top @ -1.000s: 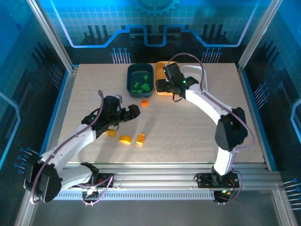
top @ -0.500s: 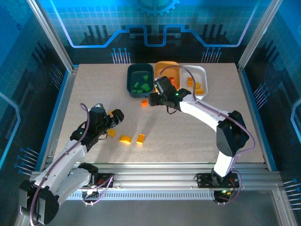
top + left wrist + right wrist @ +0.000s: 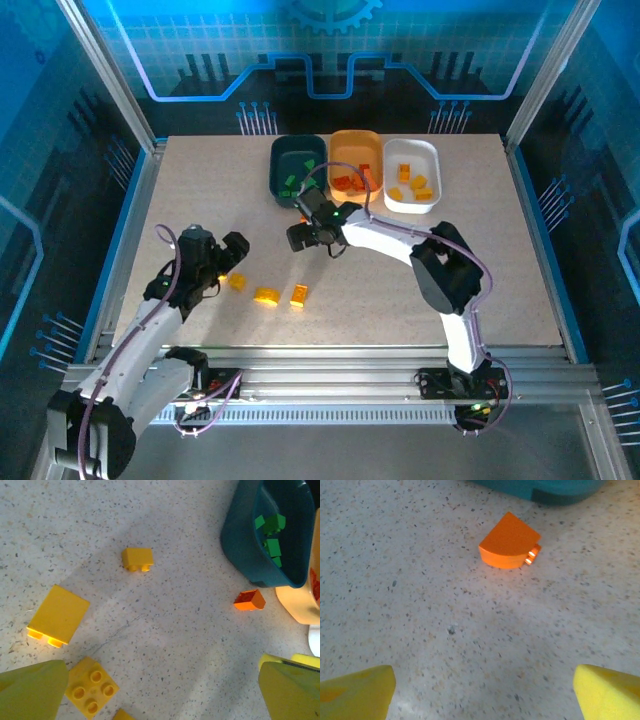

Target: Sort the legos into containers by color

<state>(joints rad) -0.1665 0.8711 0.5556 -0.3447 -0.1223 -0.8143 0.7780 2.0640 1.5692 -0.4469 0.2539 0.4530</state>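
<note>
Orange-red and quarter-round, a small plastic lego brick [image 3: 509, 547] on the speckled beige tabletop [image 3: 200, 190], just short of the dark teal rounded plastic bin [image 3: 274, 165] and not touching it. Ahead of the right gripper [image 3: 480, 695], outside the gap between the yellow pads [image 3: 355, 692]. Jaws spread wide, clasping nothing, low over bare table. Seen from above, right gripper close to the teal bin's near wall, forearm stretched across the middle of the table.

Three containers in a row along the far edge, side by side:
- dark teal bin on the left, with green bricks [image 3: 290, 183] inside
- orange plastic bin [image 3: 355, 135] in the middle, with red-orange bricks [image 3: 352, 181] inside
- white plastic bin [image 3: 411, 144] on the right, with yellow-orange bricks [image 3: 415, 184] inside

Left gripper [image 3: 232, 255] over the left front part of the table, well apart from the bins. Also opened wide and empty, with yellow-green fingertips [image 3: 32, 690] at the bottom corners of the wrist view.

Loose yellow legos on the table near it:
- small yellow block [image 3: 137, 559], farthest out and lying alone
- flat yellow plate [image 3: 58, 615], nearer, slightly tilted on its studs
- square yellow four-stud brick [image 3: 91, 685], studs up, just beside the left fingertip in the wrist view

That fingertip is well above the table and does not touch it.
</note>
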